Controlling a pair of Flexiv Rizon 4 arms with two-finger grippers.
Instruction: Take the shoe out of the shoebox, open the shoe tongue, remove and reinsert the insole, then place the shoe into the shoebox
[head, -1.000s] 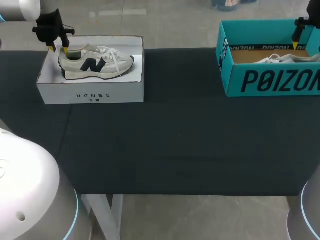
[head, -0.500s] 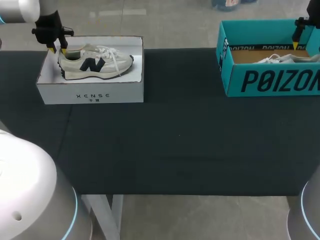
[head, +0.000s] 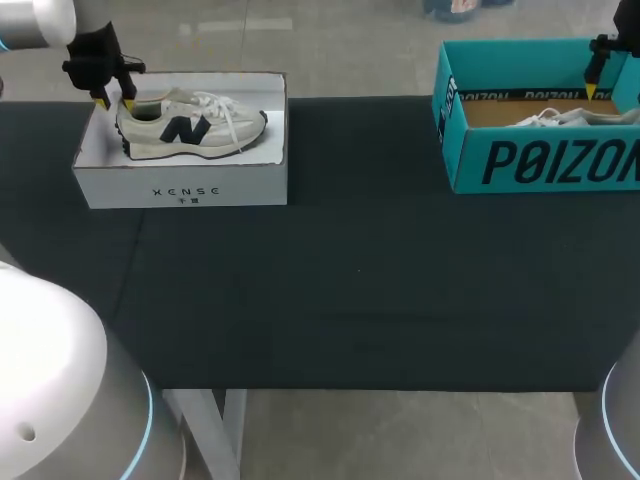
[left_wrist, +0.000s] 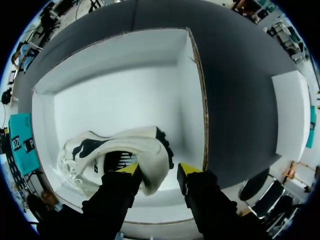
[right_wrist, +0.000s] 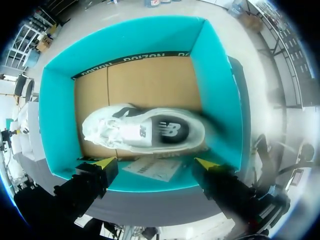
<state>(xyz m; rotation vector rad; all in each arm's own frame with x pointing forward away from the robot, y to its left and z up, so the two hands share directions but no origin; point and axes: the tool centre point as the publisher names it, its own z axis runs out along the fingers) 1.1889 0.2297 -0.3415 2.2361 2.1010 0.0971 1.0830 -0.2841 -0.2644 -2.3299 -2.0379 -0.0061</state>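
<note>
The left gripper (left_wrist: 158, 168) hangs in the white shoebox (left_wrist: 120, 95), fingers parted astride the heel of the cream sneaker (left_wrist: 127, 150), seemingly lined up to lift it (a gap shows beside the outer finger), while the right gripper (right_wrist: 155, 162) hovers wide open over the white sneaker (right_wrist: 142, 130) in the teal shoebox (right_wrist: 216, 95).

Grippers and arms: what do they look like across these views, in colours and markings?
The left gripper and right gripper are matte black, each with two blocky fingers ending in bright yellow wedge tips. The left arm and right arm have smooth, rounded, pale grey-white links with a thin light-blue ring at the joint. A thin black cable loops off the side of the left gripper.
</note>
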